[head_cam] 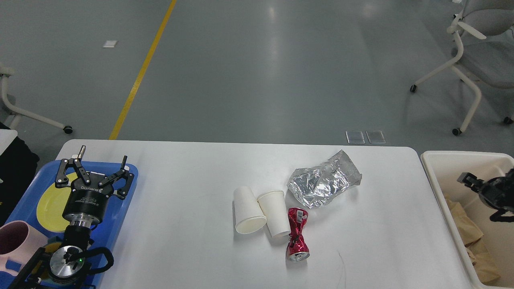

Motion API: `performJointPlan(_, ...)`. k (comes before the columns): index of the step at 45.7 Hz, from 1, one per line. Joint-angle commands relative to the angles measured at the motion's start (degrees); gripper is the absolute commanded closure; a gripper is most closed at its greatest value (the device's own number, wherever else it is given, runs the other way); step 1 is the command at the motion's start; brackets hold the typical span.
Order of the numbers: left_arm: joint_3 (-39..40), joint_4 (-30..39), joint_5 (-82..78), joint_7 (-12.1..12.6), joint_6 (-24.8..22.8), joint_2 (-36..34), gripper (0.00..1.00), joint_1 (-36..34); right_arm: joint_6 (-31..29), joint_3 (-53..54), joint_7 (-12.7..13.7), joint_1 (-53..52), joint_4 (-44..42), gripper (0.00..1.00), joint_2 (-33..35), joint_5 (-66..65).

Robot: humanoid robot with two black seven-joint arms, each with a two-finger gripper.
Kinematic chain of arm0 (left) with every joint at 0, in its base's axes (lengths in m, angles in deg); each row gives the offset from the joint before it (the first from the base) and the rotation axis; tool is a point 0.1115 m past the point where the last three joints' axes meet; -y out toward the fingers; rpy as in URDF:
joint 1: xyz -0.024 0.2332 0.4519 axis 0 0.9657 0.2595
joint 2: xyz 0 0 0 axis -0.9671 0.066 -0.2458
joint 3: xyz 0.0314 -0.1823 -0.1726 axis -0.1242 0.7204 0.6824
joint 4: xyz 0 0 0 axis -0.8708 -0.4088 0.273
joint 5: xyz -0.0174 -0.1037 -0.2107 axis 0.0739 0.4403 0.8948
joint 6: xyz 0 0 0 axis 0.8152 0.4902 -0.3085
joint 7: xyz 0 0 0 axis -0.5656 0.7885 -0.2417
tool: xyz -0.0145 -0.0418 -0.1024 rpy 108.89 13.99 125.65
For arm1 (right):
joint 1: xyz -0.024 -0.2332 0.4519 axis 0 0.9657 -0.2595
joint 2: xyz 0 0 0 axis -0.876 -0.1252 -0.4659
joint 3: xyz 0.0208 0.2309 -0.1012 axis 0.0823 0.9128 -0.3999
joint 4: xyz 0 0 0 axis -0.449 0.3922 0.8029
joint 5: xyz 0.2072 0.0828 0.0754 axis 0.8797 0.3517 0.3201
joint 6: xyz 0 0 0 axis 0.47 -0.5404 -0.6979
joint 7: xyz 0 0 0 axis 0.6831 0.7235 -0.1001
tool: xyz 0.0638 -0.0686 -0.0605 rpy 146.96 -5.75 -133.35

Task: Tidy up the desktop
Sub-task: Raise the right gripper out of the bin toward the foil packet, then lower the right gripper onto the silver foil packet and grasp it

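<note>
The white desktop [184, 180] carries a small cluster near its middle. Two white paper cups [249, 210] [275, 213] lie on their sides, touching. A crushed red can [297, 235] lies just right of them. Behind it rests a crumpled silver foil bag [324, 184]. My left gripper [94, 170] hovers open over the blue tray [129, 192] at the left edge, holding nothing. My right gripper [482, 190] is a dark shape at the right edge, above the cream bin [435, 172]; its fingers cannot be told apart.
On the tray sit a yellow plate [46, 206] and a pink mug [16, 241]. Brown crumpled paper [468, 230] lies inside the bin. Office chairs [474, 52] stand on the grey floor beyond the table.
</note>
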Motion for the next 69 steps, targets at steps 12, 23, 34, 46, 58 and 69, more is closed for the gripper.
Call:
performJointPlan(12, -0.01, 0.00, 0.02, 0.00, 0.00, 0.00, 0.04, 0.00, -10.54, -7.19, 7.95, -31.78, 30.38, 0.00, 0.90, -7.03)
performJointPlan(23, -0.01, 0.00, -0.07, 0.00, 0.00, 0.00, 0.04, 0.00, -24.33, -13.26, 7.86, -54.46, 44.02, 0.00, -10.70, -6.42)
performJointPlan(34, -0.09, -0.09, 0.02, 0.00, 0.00, 0.00, 0.04, 0.00, -29.97, -10.98, 7.86, -69.85, 58.69, 0.00, -11.24, -0.89)
performJointPlan(46, -0.09, -0.09, 0.02, 0.00, 0.00, 0.00, 0.04, 0.00, -31.12, -11.42, 7.42, -80.49, 66.26, 0.00, -14.22, 4.48)
performJointPlan(58, -0.09, -0.09, 0.02, 0.00, 0.00, 0.00, 0.04, 0.00, -34.72, -11.07, 7.16, -87.79, 66.44, 0.00, -16.59, 10.63)
performJointPlan(69, -0.09, -0.09, 0.02, 0.00, 0.00, 0.00, 0.04, 0.00, -34.46, -10.89, 7.60, -87.52, 65.91, 0.00, -17.48, 10.99)
